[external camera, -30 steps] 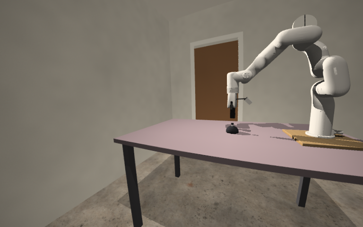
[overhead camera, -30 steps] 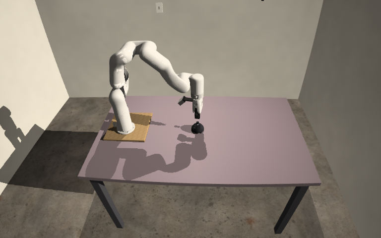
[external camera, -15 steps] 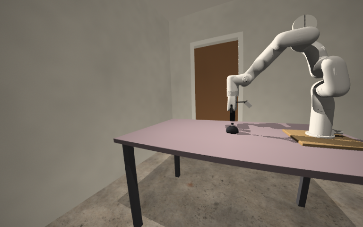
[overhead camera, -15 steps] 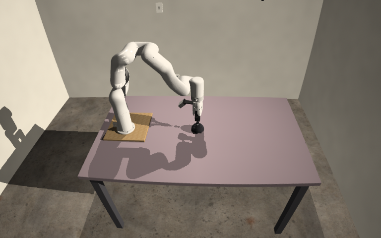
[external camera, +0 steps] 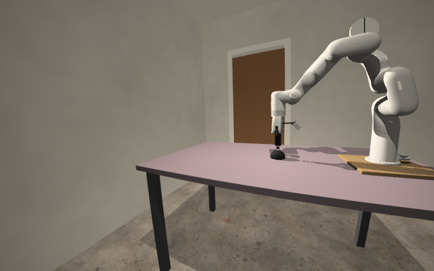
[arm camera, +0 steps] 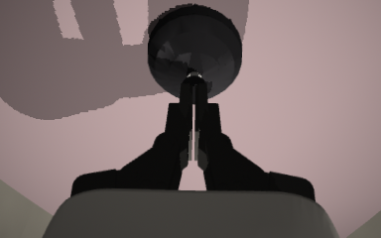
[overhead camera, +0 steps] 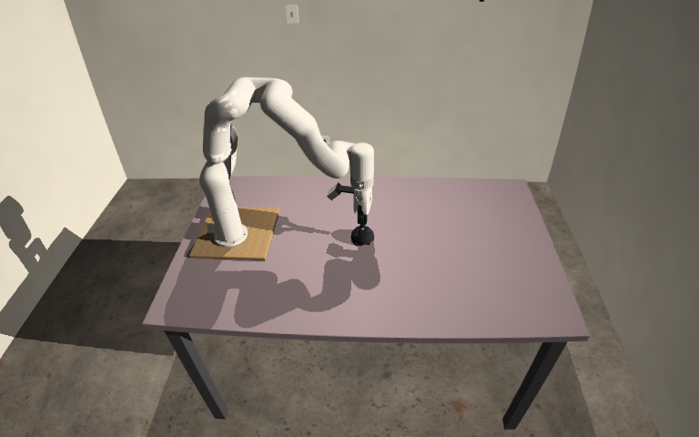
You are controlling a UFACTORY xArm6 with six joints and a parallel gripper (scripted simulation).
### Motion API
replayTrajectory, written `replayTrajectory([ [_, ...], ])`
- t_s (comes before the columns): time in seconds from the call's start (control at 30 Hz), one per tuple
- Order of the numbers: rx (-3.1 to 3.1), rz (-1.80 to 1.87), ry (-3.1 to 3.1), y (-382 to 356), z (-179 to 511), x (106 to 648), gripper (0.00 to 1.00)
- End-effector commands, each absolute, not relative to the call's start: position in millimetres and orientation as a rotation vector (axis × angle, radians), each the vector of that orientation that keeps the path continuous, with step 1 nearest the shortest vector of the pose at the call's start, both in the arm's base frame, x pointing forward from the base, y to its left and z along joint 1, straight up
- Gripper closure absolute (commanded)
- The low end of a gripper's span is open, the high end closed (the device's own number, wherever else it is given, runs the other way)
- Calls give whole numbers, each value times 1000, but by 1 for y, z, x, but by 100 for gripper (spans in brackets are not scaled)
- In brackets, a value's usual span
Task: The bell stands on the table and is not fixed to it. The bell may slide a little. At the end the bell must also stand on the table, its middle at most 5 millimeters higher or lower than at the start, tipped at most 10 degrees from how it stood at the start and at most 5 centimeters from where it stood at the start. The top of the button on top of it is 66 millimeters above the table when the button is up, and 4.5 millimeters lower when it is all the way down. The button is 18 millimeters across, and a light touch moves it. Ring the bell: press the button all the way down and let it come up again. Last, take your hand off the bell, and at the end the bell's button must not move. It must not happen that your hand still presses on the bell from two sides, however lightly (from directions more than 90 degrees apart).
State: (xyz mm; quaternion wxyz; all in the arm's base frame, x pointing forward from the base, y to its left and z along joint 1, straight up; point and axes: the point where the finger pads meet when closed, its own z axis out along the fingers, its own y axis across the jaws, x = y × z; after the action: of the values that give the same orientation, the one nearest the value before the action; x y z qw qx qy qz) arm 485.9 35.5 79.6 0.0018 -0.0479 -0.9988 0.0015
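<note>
The bell [overhead camera: 362, 236] [external camera: 277, 154] [arm camera: 208, 45] is a black dome that stands upright on the mauve table [overhead camera: 463, 268] [external camera: 224, 162] [arm camera: 308, 99]. My gripper [overhead camera: 362, 220] [external camera: 277, 144] [arm camera: 193, 100] is shut with nothing between the fingers and points straight down over the bell's middle. In the wrist view the fingertips cover most of the button [arm camera: 193, 75]; only a thin bright rim of it shows. In the exterior view the tips are right at the button; I cannot tell whether they touch it.
The arm's base stands on a wooden board [overhead camera: 258, 228] [external camera: 390, 169] at the table's left end in the top view. A brown door [external camera: 256, 95] is in the far wall.
</note>
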Motion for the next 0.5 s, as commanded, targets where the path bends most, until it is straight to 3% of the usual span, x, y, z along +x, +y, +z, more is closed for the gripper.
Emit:
replayTrajectory([
  [0.0,-151,4,-3139,36,81,487,100],
  [0.47,-151,4,-3139,36,78,487,100],
])
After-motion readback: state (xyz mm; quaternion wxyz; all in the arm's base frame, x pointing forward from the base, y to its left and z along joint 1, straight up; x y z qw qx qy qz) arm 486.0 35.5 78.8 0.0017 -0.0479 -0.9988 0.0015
